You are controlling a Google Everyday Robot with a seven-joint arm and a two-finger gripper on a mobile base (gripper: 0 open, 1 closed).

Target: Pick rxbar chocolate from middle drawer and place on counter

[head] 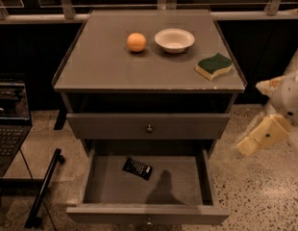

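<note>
The rxbar chocolate (137, 168), a flat black wrapper, lies inside the open middle drawer (148, 214), left of centre near its back. The drawer is pulled out toward me. The counter (105, 66) is the cabinet's grey top above. My gripper (257, 137), a cream-coloured piece on the arm, hangs to the right of the cabinet, outside the drawer and at about the height of the upper drawer, well apart from the bar.
On the counter stand an orange (136, 42), a white bowl (174, 40) and a green-and-yellow sponge (214, 65). The upper drawer (148, 126) is closed. A laptop (9, 124) and a black floor bar (43, 186) are at the left.
</note>
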